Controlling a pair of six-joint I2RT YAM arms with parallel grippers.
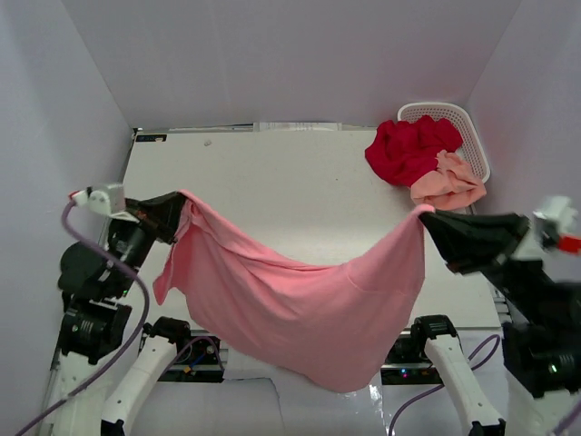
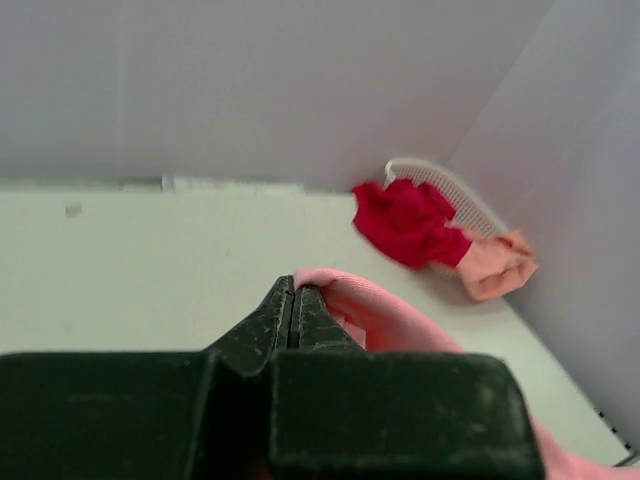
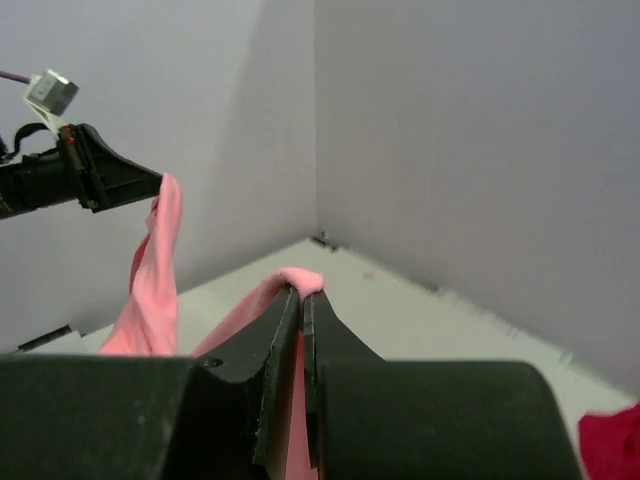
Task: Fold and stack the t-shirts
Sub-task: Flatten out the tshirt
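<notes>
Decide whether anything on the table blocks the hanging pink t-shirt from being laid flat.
Nothing visible does. The table beyond the pink t-shirt is bare; the red t-shirt and peach t-shirt lie far right, by the basket.

The left arm [image 1: 91,300] rises from its base at the near edge and folds at the elbow out on the left side. Its wrist is level and points inward toward the right. The left gripper [image 1: 184,207] has its dark fingers pressed together, pinching an edge of the pink t-shirt [image 1: 300,300] at their tips. The right arm [image 1: 536,309] mirrors this on the right side, with its forearm raised and its wrist turned inward toward the left. The right gripper [image 1: 425,215] is likewise clamped on the same shirt, jaws closed with only cloth between them. Both grippers are held above the table the right one somewhat higher, well apart and facing one another.
</notes>
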